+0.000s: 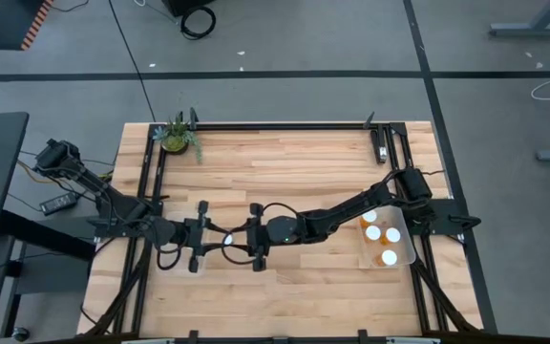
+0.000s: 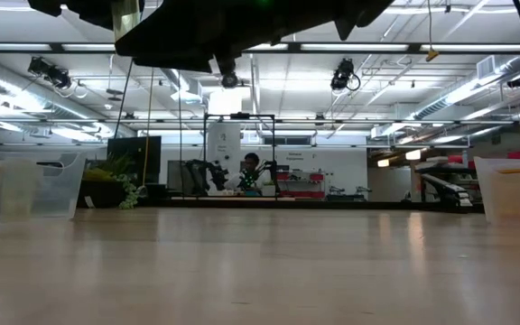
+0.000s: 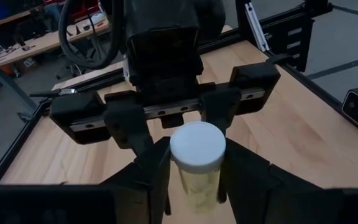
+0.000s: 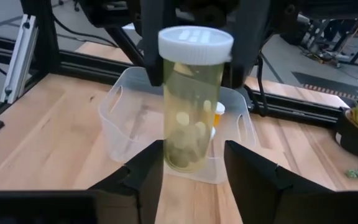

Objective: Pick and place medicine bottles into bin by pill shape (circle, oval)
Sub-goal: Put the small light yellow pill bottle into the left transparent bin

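One medicine bottle point(image 4: 194, 106), with a pale yellow see-through body and a white cap point(image 3: 196, 148), hangs in the air over the table's middle point(image 1: 227, 239). Light pills show inside it. My left gripper point(image 3: 194, 190) comes from the table's left and is shut on it. My right gripper point(image 4: 193, 169) comes from the right, facing the left one. Its fingers stand close on either side of the bottle's lower end. Behind the bottle a clear bin point(image 4: 114, 112) stands on the table with an orange bottle point(image 4: 218, 112) in it. My left gripper pinches the bottle's body just under the cap point(image 3: 197, 186) between its two fingers. They come nearly level from the table's left. The bottle stands upright in the hold, cap up, clear of the table. My right gripper has its fingers point(image 4: 145, 177) beside the bottle's lower end point(image 4: 191, 155); I cannot tell whether they touch it.
A second clear bin point(image 1: 407, 253) at the table's right holds several white-capped bottles point(image 1: 380, 234). A small potted plant point(image 1: 177, 137) stands at the far left corner. A black frame point(image 1: 285, 125) runs along the table's far edge and sides.
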Controlling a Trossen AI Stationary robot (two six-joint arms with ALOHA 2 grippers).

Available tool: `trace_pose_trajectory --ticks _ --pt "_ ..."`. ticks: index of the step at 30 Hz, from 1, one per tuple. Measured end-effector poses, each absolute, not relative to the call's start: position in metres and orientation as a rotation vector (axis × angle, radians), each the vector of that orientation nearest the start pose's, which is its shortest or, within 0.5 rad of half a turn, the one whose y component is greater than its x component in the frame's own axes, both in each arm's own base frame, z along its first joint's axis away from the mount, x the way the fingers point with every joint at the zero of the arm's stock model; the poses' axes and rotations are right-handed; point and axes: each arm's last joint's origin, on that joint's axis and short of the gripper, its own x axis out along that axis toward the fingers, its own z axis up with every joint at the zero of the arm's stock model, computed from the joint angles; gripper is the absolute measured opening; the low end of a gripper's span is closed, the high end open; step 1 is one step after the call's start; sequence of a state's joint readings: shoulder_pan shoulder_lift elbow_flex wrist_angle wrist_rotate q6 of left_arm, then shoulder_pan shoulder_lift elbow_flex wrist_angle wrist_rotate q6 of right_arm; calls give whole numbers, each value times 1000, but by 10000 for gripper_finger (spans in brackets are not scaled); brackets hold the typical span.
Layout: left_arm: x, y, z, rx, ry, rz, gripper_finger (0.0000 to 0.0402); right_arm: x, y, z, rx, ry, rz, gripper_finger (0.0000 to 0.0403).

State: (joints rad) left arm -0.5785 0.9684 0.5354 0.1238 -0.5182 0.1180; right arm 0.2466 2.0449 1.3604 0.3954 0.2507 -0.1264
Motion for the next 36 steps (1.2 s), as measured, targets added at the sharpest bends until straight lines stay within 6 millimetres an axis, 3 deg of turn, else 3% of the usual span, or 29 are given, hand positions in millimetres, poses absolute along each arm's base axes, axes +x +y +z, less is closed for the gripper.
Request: trace_pose_trajectory --ticks 16,36 --pt "181 -101 244 290 264 -78 145 448 107 204 -200 263 57 115" --pt "177 -99 234 280 363 -72 133 446 106 197 -174 350 53 119"
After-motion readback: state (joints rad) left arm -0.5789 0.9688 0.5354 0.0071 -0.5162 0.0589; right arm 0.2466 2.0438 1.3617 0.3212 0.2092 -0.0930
